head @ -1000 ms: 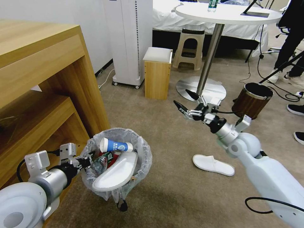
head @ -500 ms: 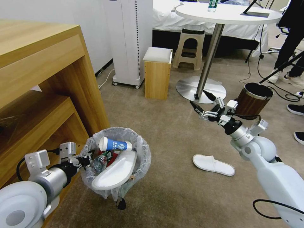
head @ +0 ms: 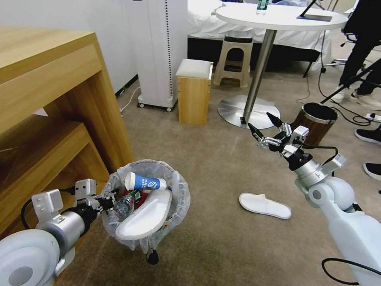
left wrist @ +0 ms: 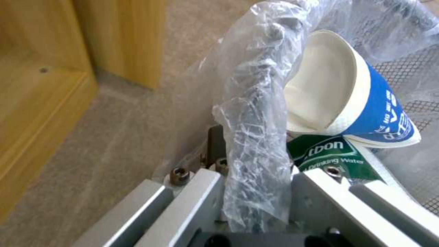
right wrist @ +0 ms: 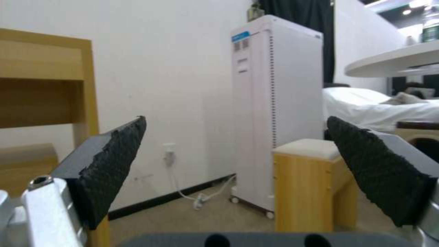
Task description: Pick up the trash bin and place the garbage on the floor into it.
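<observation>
Head view: the left end effector is clamped on the bag-covered rim of the trash bin, held just above the floor beside the wooden shelf unit. Inside the bin lie a blue paper cup with white lettering too small to read, a clear bottle and a white slipper. In the left wrist view the bottle's green label reads "...tbon" and "Drinking Water", its start hidden by the bag. The right end effector, fingers apart and empty, hangs above a second white slipper on the floor.
</observation>
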You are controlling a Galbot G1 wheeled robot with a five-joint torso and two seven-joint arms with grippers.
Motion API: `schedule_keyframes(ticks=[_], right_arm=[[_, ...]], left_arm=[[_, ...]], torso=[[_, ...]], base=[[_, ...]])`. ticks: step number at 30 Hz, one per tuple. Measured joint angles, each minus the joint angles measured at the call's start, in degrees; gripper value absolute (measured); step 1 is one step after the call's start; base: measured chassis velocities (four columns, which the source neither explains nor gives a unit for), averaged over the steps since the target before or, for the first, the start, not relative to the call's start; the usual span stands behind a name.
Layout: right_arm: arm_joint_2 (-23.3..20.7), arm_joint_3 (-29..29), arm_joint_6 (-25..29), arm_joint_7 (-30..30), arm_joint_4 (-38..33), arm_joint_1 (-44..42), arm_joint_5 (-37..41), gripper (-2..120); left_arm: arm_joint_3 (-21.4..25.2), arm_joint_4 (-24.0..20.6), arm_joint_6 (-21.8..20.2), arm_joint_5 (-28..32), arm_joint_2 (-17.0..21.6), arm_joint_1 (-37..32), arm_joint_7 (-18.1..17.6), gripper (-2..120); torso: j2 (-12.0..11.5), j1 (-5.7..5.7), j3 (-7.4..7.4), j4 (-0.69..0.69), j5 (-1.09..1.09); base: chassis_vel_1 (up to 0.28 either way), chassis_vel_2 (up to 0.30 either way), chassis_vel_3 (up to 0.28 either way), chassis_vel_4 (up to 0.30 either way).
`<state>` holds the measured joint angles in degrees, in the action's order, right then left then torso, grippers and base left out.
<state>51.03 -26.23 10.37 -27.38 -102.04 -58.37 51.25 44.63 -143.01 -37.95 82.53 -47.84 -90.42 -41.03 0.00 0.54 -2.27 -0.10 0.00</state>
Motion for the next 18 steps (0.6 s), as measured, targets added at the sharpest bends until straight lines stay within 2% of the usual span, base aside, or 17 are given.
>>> schedule_keyframes(ticks=[18], right_arm=[[0.2, 0.4, 1.5, -0.6, 1.0, 0.2, -1.2, 100]], left_arm=[[0.1, -0.1, 0.5, -1.4, -0.2, -0.3, 0.8, 0]], torso=[[0.0, 0.0, -0.01, -0.03, 0.01]], base=[[-0.096, -0.082, -0.082, -0.086]])
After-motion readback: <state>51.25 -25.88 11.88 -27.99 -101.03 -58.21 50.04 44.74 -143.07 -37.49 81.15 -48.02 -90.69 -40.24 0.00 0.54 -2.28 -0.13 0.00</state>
